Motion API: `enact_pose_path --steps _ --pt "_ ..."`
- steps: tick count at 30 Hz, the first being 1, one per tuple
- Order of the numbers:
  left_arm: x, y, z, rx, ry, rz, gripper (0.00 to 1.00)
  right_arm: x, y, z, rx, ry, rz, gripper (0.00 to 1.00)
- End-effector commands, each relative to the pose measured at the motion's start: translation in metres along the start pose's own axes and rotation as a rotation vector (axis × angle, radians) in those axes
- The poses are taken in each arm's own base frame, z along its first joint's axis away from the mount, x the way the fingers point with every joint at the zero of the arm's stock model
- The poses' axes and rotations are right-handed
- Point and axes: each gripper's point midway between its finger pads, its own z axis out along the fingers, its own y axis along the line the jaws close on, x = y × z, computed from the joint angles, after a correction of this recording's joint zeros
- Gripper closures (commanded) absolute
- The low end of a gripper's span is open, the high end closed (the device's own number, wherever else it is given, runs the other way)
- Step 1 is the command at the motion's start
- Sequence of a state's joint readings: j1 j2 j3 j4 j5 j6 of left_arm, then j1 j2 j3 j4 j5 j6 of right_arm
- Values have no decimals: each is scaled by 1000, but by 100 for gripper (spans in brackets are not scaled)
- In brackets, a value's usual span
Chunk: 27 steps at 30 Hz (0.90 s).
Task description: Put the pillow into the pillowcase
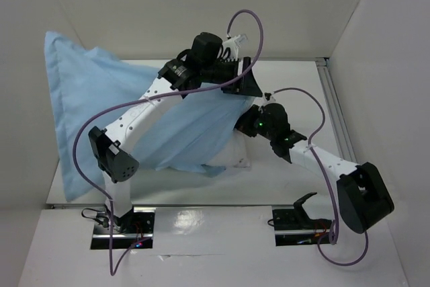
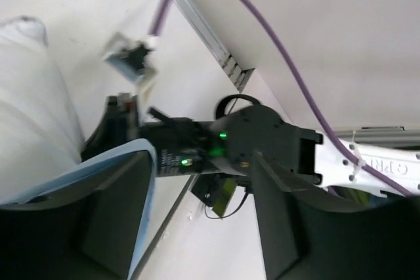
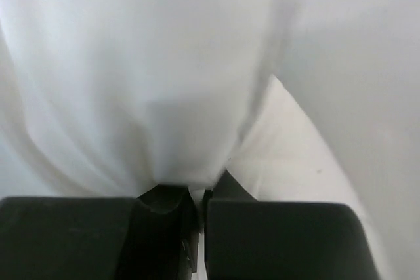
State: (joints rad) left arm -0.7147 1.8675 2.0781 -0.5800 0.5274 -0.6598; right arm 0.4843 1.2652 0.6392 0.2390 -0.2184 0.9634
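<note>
Top external: your left gripper (image 1: pixel 246 83) hangs over the pillowcase (image 1: pixel 87 92) at its open end, jaws spread wide. The rest of the blue cloth trails away behind it and bunches up against the side wall (image 1: pixel 27 99). Your right gripper (image 1: pixel 250 124) sits just beneath the left one, nose into the pillow (image 1: pixel 235 157). Only one white corner shows from under the blue, right beside that gripper.

Left wrist: fingers well apart, nothing clamped. The blue hem (image 2: pixel 146 181) lies draped along the inner face of one finger (image 2: pixel 111 221), so you're hooking the mouth open, not pinching it. The right gripper is dead ahead between the fingers. The white pillow bulk is off to the hem side.

Right wrist: jaws almost closed, with a fold of white pillow fabric nipped between them. White cloth fills everything ahead of the tips. No blue is in this view, so it can't tell you how deep you are in the case.

Status, my read: insertion is partway.
- Done: mouth held open, pillow gripped, most of the pillow apparently under or inside the blue.
- Left: feed the exposed corner in, drive the pillow toward the closed end, and pull the hem over the last edge.
- Can't confirm the pillow is inside the sack rather than just under it.
</note>
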Motion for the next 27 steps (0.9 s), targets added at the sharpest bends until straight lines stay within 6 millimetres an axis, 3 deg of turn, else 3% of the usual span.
enact_pose_path --steps 1,2,4,5,6,7,9,14,17,18,19,20,21,22,24,25,26,27 --pt "-19 -12 0 43 -17 84 24 -33 61 -12 -205 -137 13 100" --pt "-26 -13 -7 38 -32 94 13 -35 62 -10 -195 -131 15 100" --pt "-39 -10 -16 -3 -72 126 0 -35 55 -4 -155 -109 -11 100" --pt "-39 -1 -18 -34 -68 120 0 -36 48 1 -112 -84 -11 100" --pt "-43 -10 -30 -34 -90 140 0 -34 47 0 -102 -69 -24 100" --pt "-51 -5 -39 -62 -122 153 0 -38 38 2 -69 -69 -42 98" --pt "-57 7 -56 -113 -143 150 0 -38 26 1 -13 -48 -63 90" --pt "-73 47 -104 -286 -234 118 4 -46 9 -18 91 4 -194 28" --pt "-78 71 -123 -390 -263 118 12 -54 7 -32 130 4 -246 22" --pt "-77 81 -127 -425 -259 113 27 -56 11 -36 123 -1 -264 21" --pt "-75 82 -132 -446 -258 123 50 -53 12 -39 117 15 -280 19" --pt "-69 97 -136 -517 -243 108 73 -54 19 -44 103 28 -321 16" --pt "-65 102 -141 -550 -236 111 90 -50 22 -47 92 58 -339 15" --pt "-61 101 -150 -575 -241 109 100 -49 25 -50 89 75 -358 13" --pt "-38 133 -163 -716 -216 50 100 -39 29 -53 82 149 -421 13" --pt "-32 127 -181 -745 -255 39 100 -36 33 -55 76 165 -454 12" --pt "-10 145 -186 -820 -239 -27 91 -23 38 -55 59 212 -526 10" --pt "2 147 -194 -831 -239 -53 78 -13 40 -60 71 269 -551 10"
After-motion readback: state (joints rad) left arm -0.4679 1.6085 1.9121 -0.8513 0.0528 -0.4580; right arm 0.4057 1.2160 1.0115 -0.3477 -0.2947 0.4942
